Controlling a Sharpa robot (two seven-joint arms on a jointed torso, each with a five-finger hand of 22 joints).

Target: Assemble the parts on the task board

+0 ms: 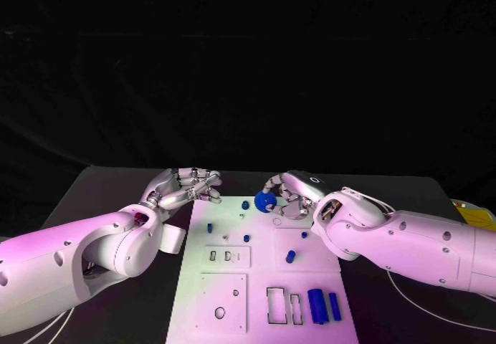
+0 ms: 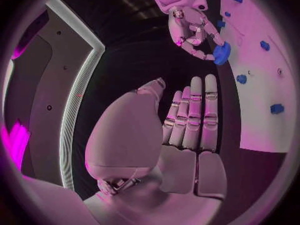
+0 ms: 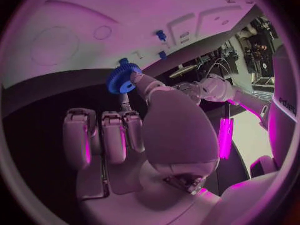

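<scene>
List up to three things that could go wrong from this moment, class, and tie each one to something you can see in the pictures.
1. The right hand holds the blue gear only at its fingertips, above the far end of the task board; it may slip and drop.
2. Small blue pegs stand just below the gear; lowering could knock them.
3. The left hand sits at the board's far left corner, holding nothing; a sweep could nudge the board.
</scene>
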